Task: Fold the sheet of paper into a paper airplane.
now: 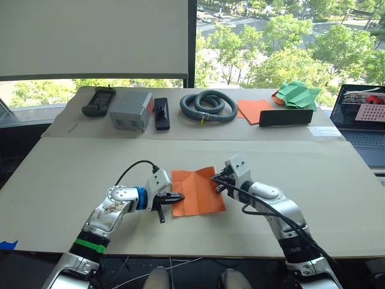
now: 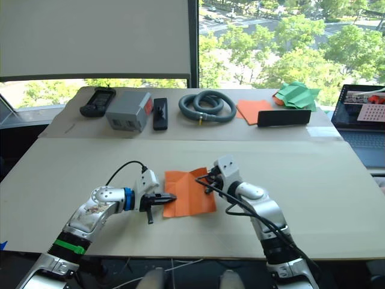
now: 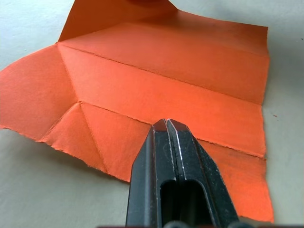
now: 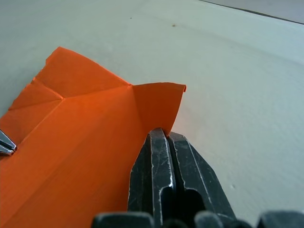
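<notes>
At the near-middle of the tabletop [image 1: 72, 168], the sheet of paper [image 1: 195, 192] lies between my two hands, creased but mostly open, its long axis running from the near edge toward the far edge and its centre crease along that line. My left gripper [image 1: 178, 197] rests on the sheet's left edge with its fingers [image 3: 167, 142] pressed together, the tips pushing down on the paper near a diagonal crease, not pinching anything. My right gripper [image 1: 216, 180] sits at the sheet's far right corner, fingers [image 4: 164, 142] also closed, and the corner flap stands curled up just ahead of the tips; I judge it is nudged or lightly caught there, though I cannot tell whether paper is actually between them. The right hand is the nearer one to that raised corner, so folding it inward toward the centre crease looks like the step in hand, with the left holding the sheet flat. The folding is at an early stage, no pointed nose formed yet. Along the far edge, well apart, sit a handheld remote [image 1: 98, 101], a grey box [image 1: 130, 111], a coiled hose [image 1: 208, 105], a flat orange sheet [image 1: 252, 110] and a green folded paper pile [image 1: 298, 95]; nothing stands in the way.
</notes>
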You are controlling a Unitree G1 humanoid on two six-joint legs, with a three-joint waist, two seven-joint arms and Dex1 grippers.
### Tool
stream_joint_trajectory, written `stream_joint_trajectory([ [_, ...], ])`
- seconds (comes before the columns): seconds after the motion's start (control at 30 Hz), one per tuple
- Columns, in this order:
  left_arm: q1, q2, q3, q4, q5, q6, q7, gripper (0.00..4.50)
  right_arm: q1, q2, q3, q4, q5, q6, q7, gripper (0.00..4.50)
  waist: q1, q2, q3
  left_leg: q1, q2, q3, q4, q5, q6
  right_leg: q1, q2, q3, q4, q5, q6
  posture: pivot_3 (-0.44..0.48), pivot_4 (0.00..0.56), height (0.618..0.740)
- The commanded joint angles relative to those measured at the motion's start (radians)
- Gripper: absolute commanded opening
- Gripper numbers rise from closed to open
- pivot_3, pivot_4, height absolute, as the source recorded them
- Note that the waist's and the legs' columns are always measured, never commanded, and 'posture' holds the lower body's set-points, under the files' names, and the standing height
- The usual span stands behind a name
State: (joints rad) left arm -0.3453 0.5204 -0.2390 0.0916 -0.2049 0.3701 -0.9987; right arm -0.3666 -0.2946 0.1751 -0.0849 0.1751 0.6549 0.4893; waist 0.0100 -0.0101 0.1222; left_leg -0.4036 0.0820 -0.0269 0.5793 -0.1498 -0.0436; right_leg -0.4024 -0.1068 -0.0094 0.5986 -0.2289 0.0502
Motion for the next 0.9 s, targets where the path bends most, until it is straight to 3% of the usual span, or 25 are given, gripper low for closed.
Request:
stream_joint_trajectory([
  [0.03,0.018,0.018,-0.008,0.008,0.019,0.020,-0.001,0.00,0.006,-0.030,0.042,-0.066,-0.035,-0.097,0.038,0.03,0.000,0.000,0.000,0.000,0.000,0.000,0.000,0.000,0.000,0.000,0.000,0.000,0.000,0.000,0.000,0.000,0.150,0.704],
  [0.23,0.015,0.016,0.012,-0.003,-0.001,0.043,-0.006,0.00,0.035,-0.140,0.197,-0.133,-0.224,-0.264,0.062,0.03,0.000,0.000,0.000,0.000,0.000,0.000,0.000,0.000,0.000,-0.001,0.000,0.000,0.000,0.000,0.000,0.000,0.150,0.704],
  [0.37,0.016,0.022,0.027,-0.023,-0.016,0.064,-0.010,0.00,0.033,-0.173,0.272,-0.125,-0.326,-0.254,0.066,0.03,-0.001,0.000,0.000,0.000,0.000,0.000,0.000,-0.001,-0.001,-0.001,0.000,0.000,0.000,0.000,0.000,0.000,0.150,0.704],
  [0.7,-0.097,0.077,0.116,-0.102,-0.109,0.150,-0.042,0.00,0.049,-0.108,0.312,-0.132,-0.354,-0.143,0.100,0.03,-0.005,-0.002,0.001,0.000,0.000,0.000,0.000,0.000,0.000,-0.001,0.000,0.000,0.000,0.000,0.000,0.000,0.150,0.704],
  [0.9,-0.205,0.080,0.095,-0.061,-0.104,0.131,-0.089,0.00,0.049,-0.098,0.339,-0.140,-0.369,-0.122,0.120,0.03,-0.001,-0.003,0.001,0.000,0.000,0.000,0.001,0.000,0.000,0.000,0.000,0.000,0.000,0.000,0.000,0.000,0.150,0.704],
])
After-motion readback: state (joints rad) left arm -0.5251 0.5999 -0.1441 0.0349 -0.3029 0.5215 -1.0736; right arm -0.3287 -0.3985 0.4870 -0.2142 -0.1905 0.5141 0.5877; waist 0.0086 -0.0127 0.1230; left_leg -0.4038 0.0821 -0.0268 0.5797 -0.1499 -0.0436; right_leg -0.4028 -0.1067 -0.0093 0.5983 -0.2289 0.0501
